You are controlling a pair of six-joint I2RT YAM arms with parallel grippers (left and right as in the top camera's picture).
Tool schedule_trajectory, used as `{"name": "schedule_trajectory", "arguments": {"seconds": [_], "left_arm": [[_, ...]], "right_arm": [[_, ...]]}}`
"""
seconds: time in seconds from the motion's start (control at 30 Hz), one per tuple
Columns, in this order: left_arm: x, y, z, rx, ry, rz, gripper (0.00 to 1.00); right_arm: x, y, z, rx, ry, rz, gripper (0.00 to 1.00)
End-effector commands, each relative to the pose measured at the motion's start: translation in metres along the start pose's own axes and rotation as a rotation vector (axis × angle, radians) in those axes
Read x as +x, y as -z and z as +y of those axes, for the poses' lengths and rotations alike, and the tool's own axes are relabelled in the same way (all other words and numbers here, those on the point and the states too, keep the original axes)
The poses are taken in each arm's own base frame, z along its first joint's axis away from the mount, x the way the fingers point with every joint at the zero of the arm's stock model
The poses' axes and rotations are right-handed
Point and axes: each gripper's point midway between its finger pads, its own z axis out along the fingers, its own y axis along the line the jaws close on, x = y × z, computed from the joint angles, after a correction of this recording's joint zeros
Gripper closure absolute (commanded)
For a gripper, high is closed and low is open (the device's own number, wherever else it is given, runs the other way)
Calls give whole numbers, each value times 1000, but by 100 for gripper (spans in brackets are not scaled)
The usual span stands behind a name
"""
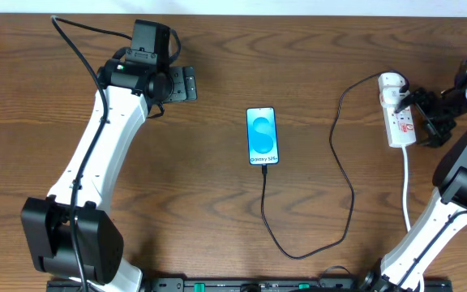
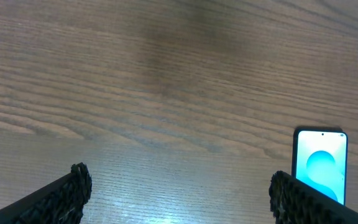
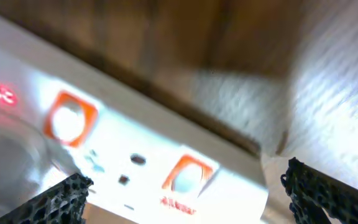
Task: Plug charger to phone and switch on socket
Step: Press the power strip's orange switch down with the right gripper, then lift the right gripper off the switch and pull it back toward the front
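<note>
The phone [image 1: 261, 135] lies flat mid-table, its teal screen lit; the left wrist view catches it at the right edge [image 2: 320, 163]. The black charger cable [image 1: 349, 195] meets the phone's bottom edge, loops toward the table front and climbs to a white plug at the far end of the socket strip [image 1: 399, 113]. My right gripper [image 1: 422, 118] hovers open just right of the strip. From the right wrist, the strip [image 3: 142, 158] with orange-rimmed switches and a small red glow lies under the open gripper [image 3: 186, 177]. My left gripper [image 1: 186, 83] is open over bare wood [image 2: 179, 190], left of the phone.
The strip's white lead [image 1: 406, 186] runs toward the front edge beside the right arm. The left arm stretches along the table's left side. A black rail [image 1: 258, 284] lines the front edge.
</note>
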Motion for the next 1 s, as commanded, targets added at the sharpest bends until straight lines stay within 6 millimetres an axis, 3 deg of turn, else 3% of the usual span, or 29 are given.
{"name": "schedule_trajectory", "arguments": {"seconds": [0.0,0.27,0.43,0.97], "left_arm": [[1,-2,0,-10,-16,6,7],[1,-2,0,-10,-16,6,7],[1,-2,0,-10,-16,6,7],[1,-2,0,-10,-16,6,6]], "right_arm": [[10,29,3,-25,22,-23,1],[42,104,8,-44,98,-126,1],[78,131,15,-64,187,-182,1],[246,131,22,-363,580,-479,1]]}}
